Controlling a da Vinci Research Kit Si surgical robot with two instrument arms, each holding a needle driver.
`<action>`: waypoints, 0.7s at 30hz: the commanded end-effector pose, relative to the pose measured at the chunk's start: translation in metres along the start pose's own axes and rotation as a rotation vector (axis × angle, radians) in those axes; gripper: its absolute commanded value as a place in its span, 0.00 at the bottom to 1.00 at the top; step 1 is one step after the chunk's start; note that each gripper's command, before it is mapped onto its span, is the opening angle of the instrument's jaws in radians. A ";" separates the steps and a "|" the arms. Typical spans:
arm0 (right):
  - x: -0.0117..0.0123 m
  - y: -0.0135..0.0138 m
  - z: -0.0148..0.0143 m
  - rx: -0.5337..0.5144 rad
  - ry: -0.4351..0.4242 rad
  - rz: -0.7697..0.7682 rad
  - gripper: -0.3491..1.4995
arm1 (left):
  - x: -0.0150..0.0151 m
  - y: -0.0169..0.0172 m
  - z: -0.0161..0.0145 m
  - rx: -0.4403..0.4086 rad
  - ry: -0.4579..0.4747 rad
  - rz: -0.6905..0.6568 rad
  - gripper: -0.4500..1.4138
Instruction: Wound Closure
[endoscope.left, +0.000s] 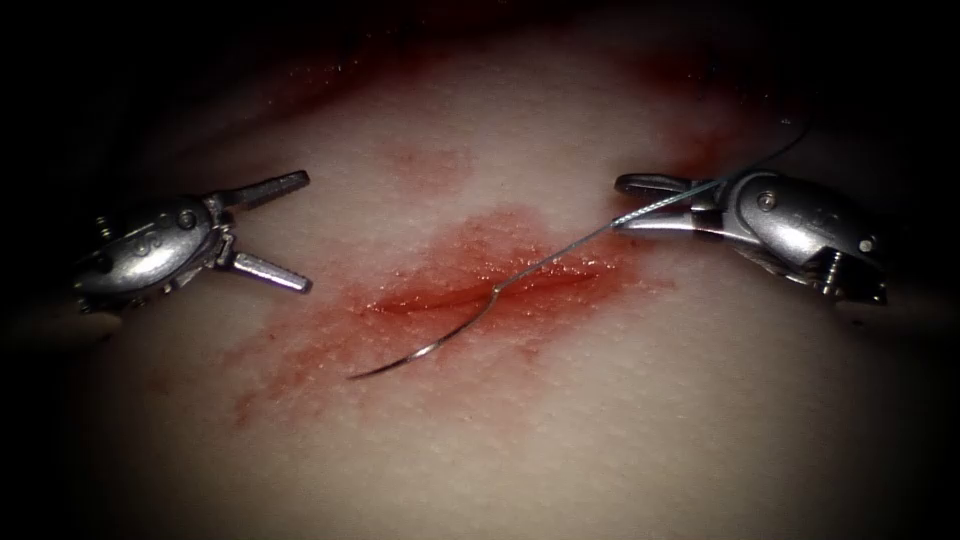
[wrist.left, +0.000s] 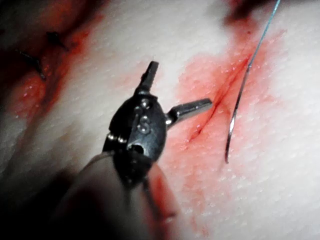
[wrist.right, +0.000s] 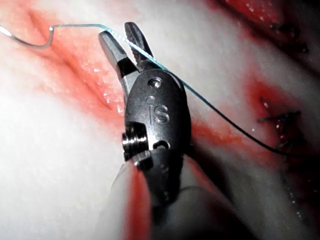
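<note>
The tissue (endoscope.left: 600, 400) has a short cut (endoscope.left: 440, 300) ringed by red fluid. The curved needle (endoscope.left: 430, 345) lies free on the surface, held by neither tool. Its thread end sits at the cut and its point rests below and to the cut's left. The thread (endoscope.left: 570, 247) runs from it up to the right, over the jaws of my right tool (endoscope.left: 625, 205), which stand slightly apart beneath it. My left tool (endoscope.left: 305, 232) hovers left of the cut, jaws spread wide and holding nothing. The wrist views show the needle (wrist.left: 235, 120) beside the left tool (wrist.left: 177, 85), and the thread (wrist.right: 142, 47) crossing the right tool (wrist.right: 122, 40).
Dark cut ends of thread from earlier stitches sit in the tissue (wrist.left: 35, 62) (wrist.right: 280, 120). Red fluid stains the surface around the cut (endoscope.left: 330, 345). The thread trails away past the right tool (endoscope.left: 790, 145).
</note>
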 end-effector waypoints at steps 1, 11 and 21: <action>-0.0005 -0.0001 0.0008 0.002 0.001 0.001 0.37 | -0.0005 -0.0001 0.0007 0.000 0.003 0.000 0.66; -0.0004 0.0000 0.0007 -0.002 -0.001 -0.004 0.39 | -0.0003 0.0000 0.0007 0.000 -0.003 -0.015 0.66; -0.0012 0.0000 -0.0013 0.028 -0.252 -0.048 0.47 | -0.0003 0.0009 0.0012 -0.013 -0.069 -0.109 0.66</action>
